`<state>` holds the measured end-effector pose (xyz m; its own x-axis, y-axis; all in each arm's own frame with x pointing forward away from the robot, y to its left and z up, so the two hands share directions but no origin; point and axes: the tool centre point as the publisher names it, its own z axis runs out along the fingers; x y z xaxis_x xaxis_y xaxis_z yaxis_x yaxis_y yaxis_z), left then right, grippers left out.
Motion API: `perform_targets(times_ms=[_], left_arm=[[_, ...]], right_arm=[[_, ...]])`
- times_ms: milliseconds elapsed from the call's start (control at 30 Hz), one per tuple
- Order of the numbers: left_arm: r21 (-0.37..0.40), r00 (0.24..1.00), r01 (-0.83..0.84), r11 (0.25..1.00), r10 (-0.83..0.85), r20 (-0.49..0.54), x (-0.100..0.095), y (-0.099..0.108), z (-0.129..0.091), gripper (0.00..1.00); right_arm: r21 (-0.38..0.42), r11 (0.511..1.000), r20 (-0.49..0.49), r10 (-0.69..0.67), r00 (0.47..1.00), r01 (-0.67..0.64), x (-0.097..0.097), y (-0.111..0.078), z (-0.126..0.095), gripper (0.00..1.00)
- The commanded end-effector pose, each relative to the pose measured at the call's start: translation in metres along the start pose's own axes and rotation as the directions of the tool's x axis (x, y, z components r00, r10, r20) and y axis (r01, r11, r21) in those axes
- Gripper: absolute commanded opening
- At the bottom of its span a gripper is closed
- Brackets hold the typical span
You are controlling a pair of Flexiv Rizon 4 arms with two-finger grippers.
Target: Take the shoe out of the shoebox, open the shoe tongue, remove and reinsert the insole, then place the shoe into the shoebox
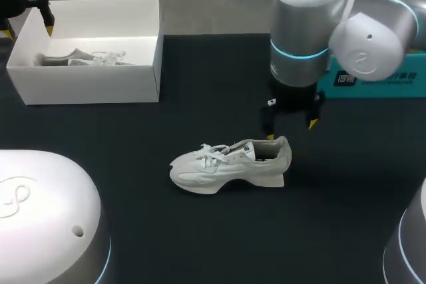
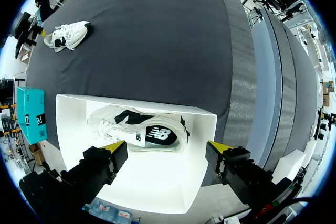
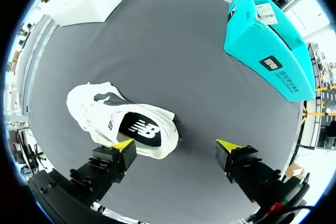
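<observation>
A white shoe (image 1: pixel 229 164) stands on its sole on the table (image 1: pixel 200 244), outside the shoebox (image 1: pixel 86 84). Right end effector (image 1: pixel 291 128): just above the heel, fingers wide apart, holding nothing. Left end effector (image 2: pixel 167 148): equally open and empty, above the shoebox, which contains a second shoe (image 2: pixel 136 129).

Left gripper (image 2: pixel 167 147) and right gripper (image 1: pixel 291 129) hang open, apparently pointing down.

White laced shoe (image 1: pixel 229 164), upright on its sole mid-tabletop (image 1: pixel 200 244), toe pointing left. White shoebox (image 1: pixel 86 84) open, far left. A second shoe (image 1: pixel 80 58), also white, lies inside it.
</observation>
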<state>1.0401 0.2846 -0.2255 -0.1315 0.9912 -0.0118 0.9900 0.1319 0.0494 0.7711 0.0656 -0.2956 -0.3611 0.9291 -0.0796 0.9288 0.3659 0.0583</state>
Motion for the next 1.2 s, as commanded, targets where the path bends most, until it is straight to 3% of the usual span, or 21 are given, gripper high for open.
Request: perform_targets(times_ms=[33,533,633,767,833,900,1067,1167,1200], left_arm=[[-0.002,1.0,0.0,1.0,0.0,-0.003,0.0,-0.001,0.0,1.0],[-0.002,1.0,0.0,1.0,0.0,-0.003,0.0,-0.001,0.0,1.0],[-0.002,1.0,0.0,1.0,0.0,-0.003,0.0,-0.001,0.0,1.0],[-0.002,1.0,0.0,1.0,0.0,-0.003,0.0,-0.001,0.0,1.0],[-0.002,1.0,0.0,1.0,0.0,-0.003,0.0,-0.001,0.0,1.0],[-0.002,1.0,0.0,1.0,0.0,-0.003,0.0,-0.001,0.0,1.0],[-0.002,1.0,0.0,1.0,0.0,-0.003,0.0,-0.001,0.0,1.0],[-0.002,1.0,0.0,1.0,0.0,-0.003,0.0,-0.001,0.0,1.0],[-0.002,1.0,0.0,1.0,0.0,-0.003,0.0,-0.001,0.0,1.0]], right_arm=[[-0.196,0.933,-0.211,-0.339,0.917,0.301,-0.011,-0.007,-0.013,1.0],[-0.19,0.938,-0.214,-0.327,0.92,0.289,-0.013,-0.006,-0.014,1.0],[-0.476,0.798,-0.145,-0.485,0.862,0.369,-0.018,-0.004,-0.012,1.0],[-0.642,0.593,-0.004,-0.636,0.772,0.485,-0.027,-0.003,-0.014,1.0],[-0.714,0.492,0.017,-0.699,0.715,0.499,-0.031,-0.002,-0.016,1.0],[-0.766,0.397,0.028,-0.765,0.644,0.505,-0.034,0.0,-0.017,1.0],[-0.818,0.28,0.037,-0.847,0.531,0.503,-0.038,0.0,-0.021,1.0],[-0.842,0.186,0.055,-0.904,0.424,0.506,-0.037,-0.001,-0.025,1.0],[-0.846,0.176,0.045,-0.917,0.396,0.503,-0.037,-0.002,-0.025,1.0]])
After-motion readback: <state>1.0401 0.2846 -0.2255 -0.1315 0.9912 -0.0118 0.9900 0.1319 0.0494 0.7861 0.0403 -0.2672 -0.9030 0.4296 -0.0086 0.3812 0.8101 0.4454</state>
